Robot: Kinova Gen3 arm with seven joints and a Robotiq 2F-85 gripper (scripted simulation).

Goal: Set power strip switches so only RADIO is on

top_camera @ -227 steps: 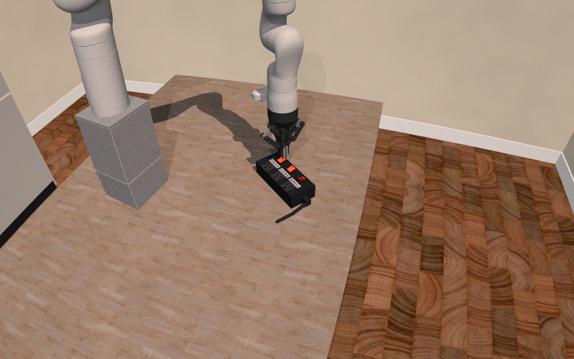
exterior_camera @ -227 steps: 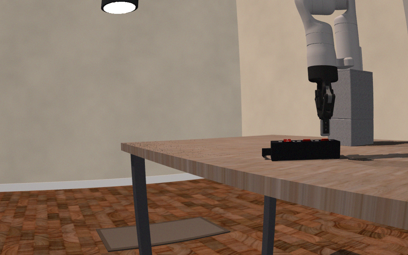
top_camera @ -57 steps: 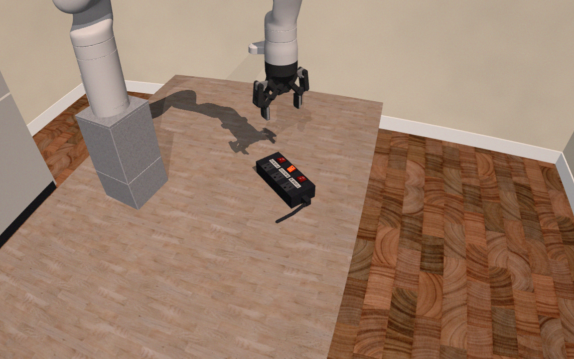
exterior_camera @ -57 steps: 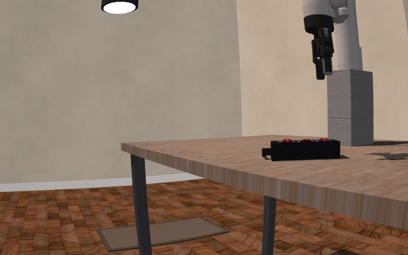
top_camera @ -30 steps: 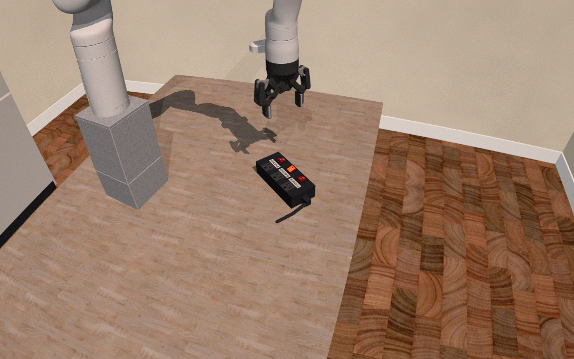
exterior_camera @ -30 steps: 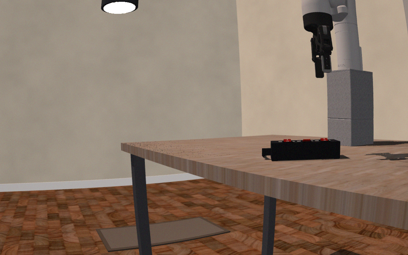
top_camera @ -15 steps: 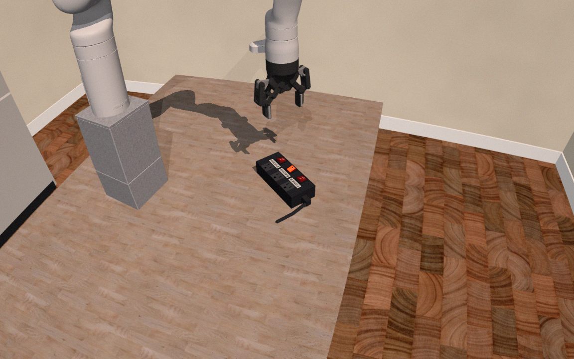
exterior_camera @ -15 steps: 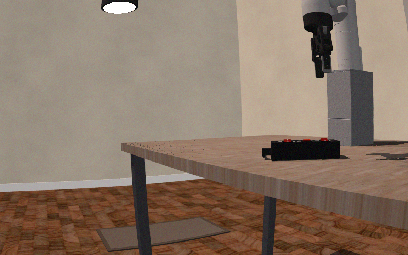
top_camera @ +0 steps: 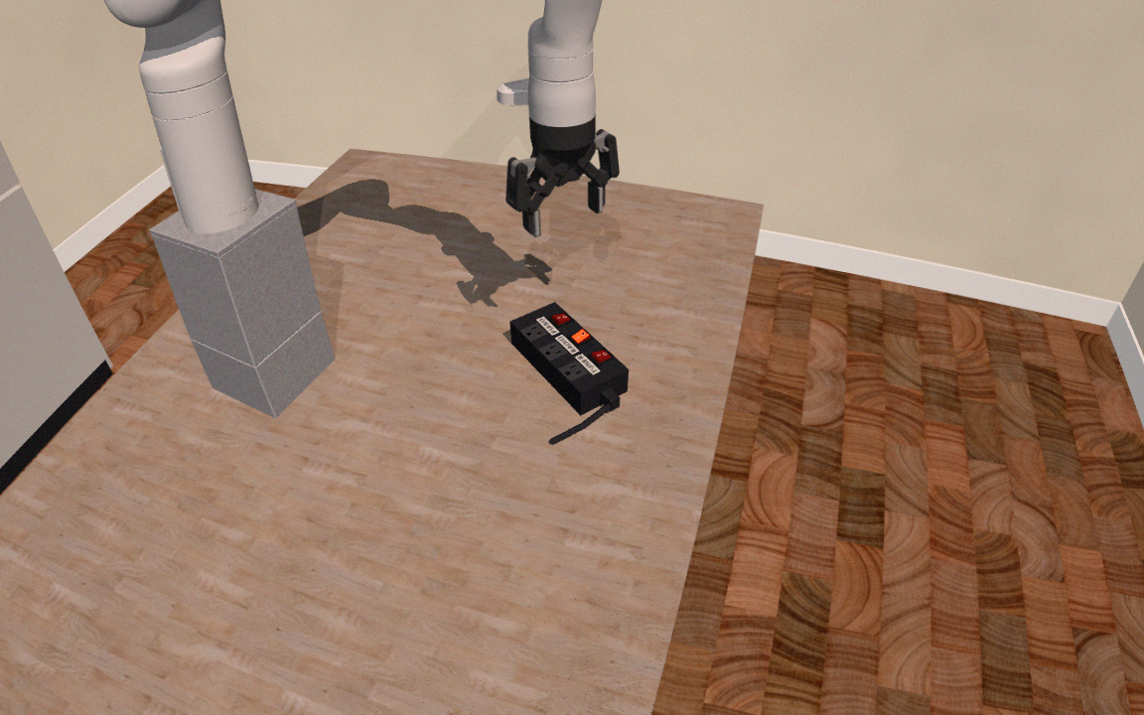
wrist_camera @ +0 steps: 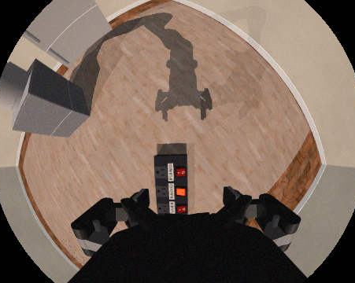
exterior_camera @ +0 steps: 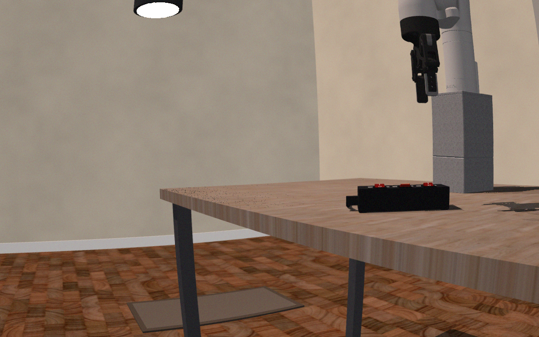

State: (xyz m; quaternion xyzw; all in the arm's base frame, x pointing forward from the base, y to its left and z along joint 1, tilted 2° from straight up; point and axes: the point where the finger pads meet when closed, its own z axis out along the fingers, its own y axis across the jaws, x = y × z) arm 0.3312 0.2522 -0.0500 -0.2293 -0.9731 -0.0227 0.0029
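The black power strip (top_camera: 604,389) (exterior_camera: 403,199) (wrist_camera: 160,161) lies flat on the table, switches facing up. Its middle switch, by the RADIO label, is lit bright orange (top_camera: 580,336) (wrist_camera: 180,192). The PIANO switch (top_camera: 561,318) (exterior_camera: 428,184) (wrist_camera: 180,172) is dark red and unlit. The switch at the cord end (top_camera: 601,357) (exterior_camera: 379,185) (wrist_camera: 181,209) is also dark red and unlit; its label reads TUNER or similar. No switch shows as tilting midway. My gripper (top_camera: 564,215) (exterior_camera: 426,94) (wrist_camera: 186,196) is open and empty, high above the table and clear of the strip.
A short black cord (top_camera: 578,427) leaves the strip's near end. The wooden table (top_camera: 336,533) (exterior_camera: 263,209) (wrist_camera: 126,118) carries the grey arm pedestal (top_camera: 269,329) (exterior_camera: 462,138) (wrist_camera: 51,106). A grey cabinet (top_camera: 7,311) stands at the left in the top view. A wall is behind the table.
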